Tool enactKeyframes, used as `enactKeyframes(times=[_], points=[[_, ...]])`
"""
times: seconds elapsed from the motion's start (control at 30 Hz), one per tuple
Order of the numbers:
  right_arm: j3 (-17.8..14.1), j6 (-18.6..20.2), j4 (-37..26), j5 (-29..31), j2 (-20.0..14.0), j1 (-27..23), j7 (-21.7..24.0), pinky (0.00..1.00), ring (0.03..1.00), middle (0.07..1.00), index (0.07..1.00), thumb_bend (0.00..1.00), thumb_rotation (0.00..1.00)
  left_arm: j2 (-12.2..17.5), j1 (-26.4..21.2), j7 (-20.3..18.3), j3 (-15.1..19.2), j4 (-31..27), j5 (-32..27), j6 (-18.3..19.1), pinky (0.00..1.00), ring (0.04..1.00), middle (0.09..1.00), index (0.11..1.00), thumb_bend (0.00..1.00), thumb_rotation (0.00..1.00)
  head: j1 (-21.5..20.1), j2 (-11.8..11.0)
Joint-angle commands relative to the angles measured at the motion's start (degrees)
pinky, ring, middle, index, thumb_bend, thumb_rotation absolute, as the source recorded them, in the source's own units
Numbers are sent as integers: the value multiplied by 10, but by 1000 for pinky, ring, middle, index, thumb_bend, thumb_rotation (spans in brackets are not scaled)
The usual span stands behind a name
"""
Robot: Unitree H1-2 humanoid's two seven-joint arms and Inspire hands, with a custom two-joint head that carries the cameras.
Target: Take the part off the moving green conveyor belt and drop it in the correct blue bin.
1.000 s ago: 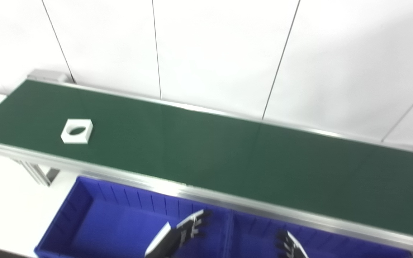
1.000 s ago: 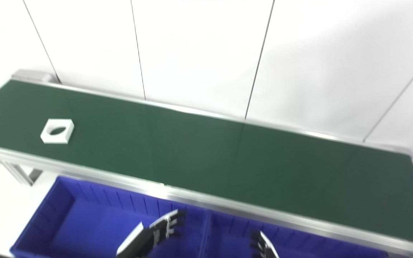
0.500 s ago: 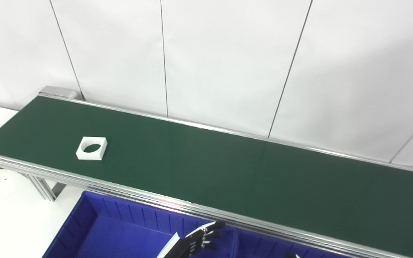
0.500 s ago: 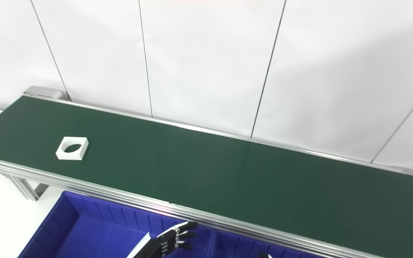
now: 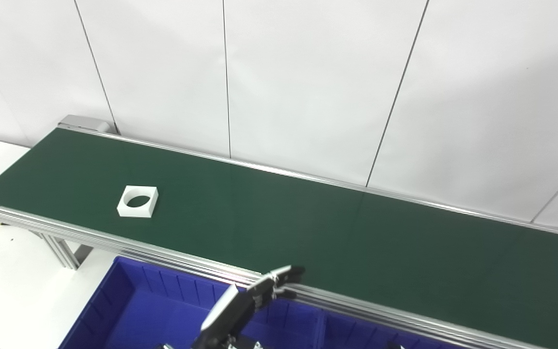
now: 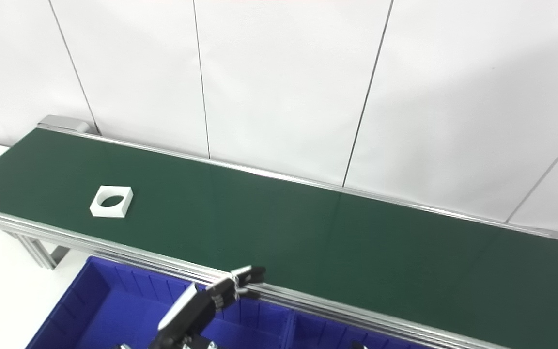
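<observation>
Riding along the green conveyor belt [image 5: 308,232], the white square part [image 5: 137,201] with its round hole now sits a little further from the belt's left end than it did half a second ago, about midway between the front and back edges; in the left eye view the left robot hand [image 5: 271,286] has meanwhile risen from over the blue bin [image 5: 114,295] until its fingertips reach the belt's metal front rail. That suggests the pick is only being set up: the part is well apart from the hand, far to its left, and will probably have to travel closer before any grasp. The left robot hand holds nothing, its fingers stretched forward and held close together rather than spread, not visibly touching the belt. In the right eye view the same part [image 6: 111,201] lies on the left part of the belt, about mid-width, and the left robot hand [image 6: 230,287] hovers at the rail above the divider between bin compartments, empty, fingers extended. The right robot hand is all but out of sight at the bottom edge in both views, so I cannot tell how it stands. Both bin compartments show no part inside where visible.
</observation>
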Motion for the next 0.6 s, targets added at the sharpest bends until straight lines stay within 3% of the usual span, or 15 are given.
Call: enactKeyframes(times=[0.0,0.1,0.27,0.57], points=[[2,-34,-10,0,-5,-4,-12,735,810,853,880,705,354,7,-18,0,7,-29,0,7,795,880,924,886,942,268,-1,-2],[3,-34,-8,2,-6,-6,-12,744,813,856,878,711,369,13,-27,4,16,-45,10,19,791,879,925,887,963,307,-2,-2],[8,-34,-3,12,-12,-9,-15,736,811,857,876,698,328,22,-58,8,36,-54,18,10,813,901,938,898,953,283,-3,-10],[13,-34,0,25,-17,-12,-18,737,815,854,864,701,333,25,-103,35,87,-79,48,53,847,937,964,923,906,352,-5,-11]])
